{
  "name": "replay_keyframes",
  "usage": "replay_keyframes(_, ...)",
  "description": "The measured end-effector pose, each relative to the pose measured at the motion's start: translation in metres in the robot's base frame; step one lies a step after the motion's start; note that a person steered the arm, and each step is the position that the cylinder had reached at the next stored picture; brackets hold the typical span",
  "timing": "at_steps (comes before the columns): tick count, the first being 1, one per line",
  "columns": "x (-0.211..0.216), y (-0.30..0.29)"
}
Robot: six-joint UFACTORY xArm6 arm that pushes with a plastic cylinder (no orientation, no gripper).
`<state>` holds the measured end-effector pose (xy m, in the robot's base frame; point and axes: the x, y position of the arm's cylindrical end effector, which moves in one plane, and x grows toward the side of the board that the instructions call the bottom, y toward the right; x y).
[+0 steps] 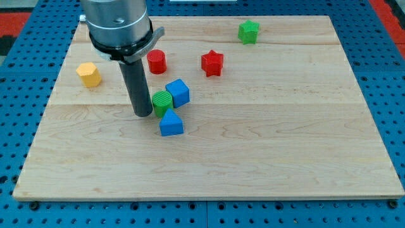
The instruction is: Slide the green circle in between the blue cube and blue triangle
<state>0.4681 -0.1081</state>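
The green circle stands on the wooden board, left of centre. It touches the blue cube at its upper right and the blue triangle just below it. The green circle sits at the left side of the gap between the two blue blocks. My tip rests on the board right beside the green circle's left side, touching it or nearly so.
A red cylinder and a red star lie above the blue cube. A yellow hexagon block is at the view's left. A green star is near the board's top edge.
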Motion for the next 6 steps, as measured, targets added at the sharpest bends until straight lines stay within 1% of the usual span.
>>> replay_keyframes(1, 0.014, 0.002)
replay_keyframes(2, 0.011, -0.023)
replay_keyframes(3, -0.019, -0.019)
replay_keyframes(4, -0.028, -0.005)
replay_keyframes(5, -0.028, -0.003)
replay_keyframes(6, -0.026, 0.014)
